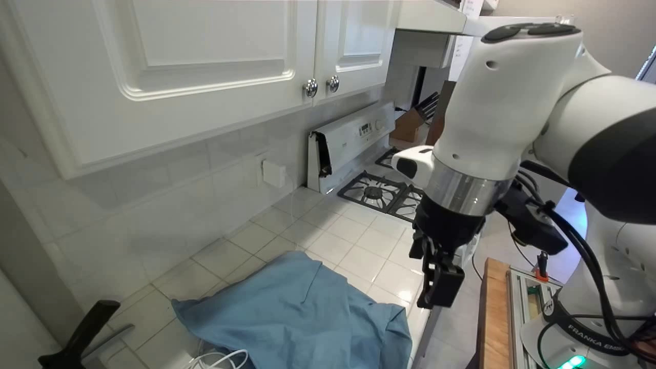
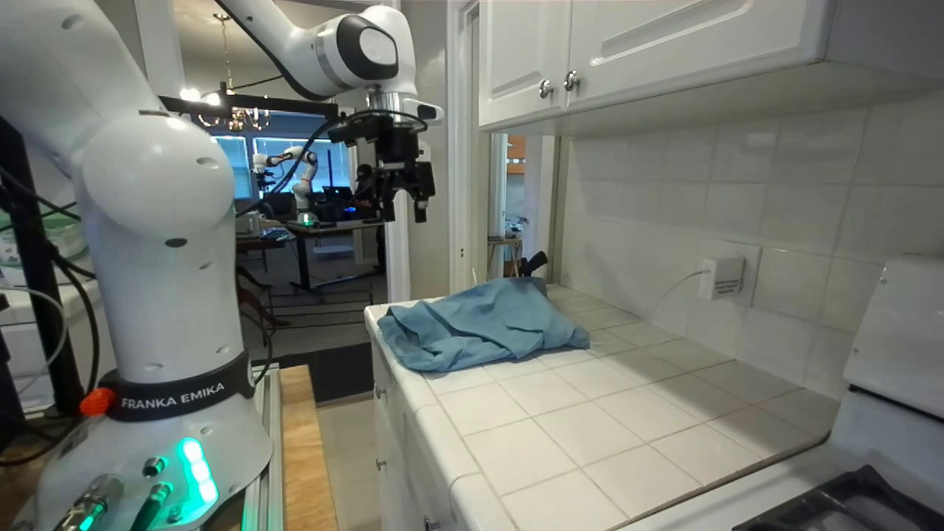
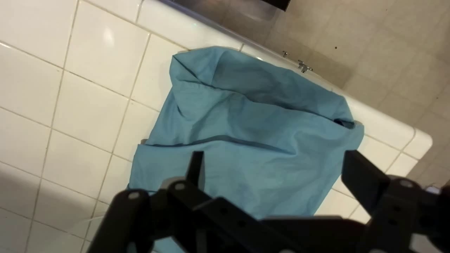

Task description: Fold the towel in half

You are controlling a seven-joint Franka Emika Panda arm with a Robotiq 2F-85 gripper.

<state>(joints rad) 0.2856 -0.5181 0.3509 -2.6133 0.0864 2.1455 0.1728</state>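
Wrist view shows the gripper (image 3: 275,167), jaws wide apart, holding nothing, and the towel (image 3: 246,130) rumpled on the tiled counter (image 3: 89,109), probably light and limp, so pinch a corner (image 3: 198,61) near the counter's edge.

towel (image 1: 305,318) cropped in an exterior view, partly behind tool (image 3: 275,169) in wrist view

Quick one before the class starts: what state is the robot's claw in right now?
Claw: open, jaws wide apart, holding nothing, raised clear of the towel.
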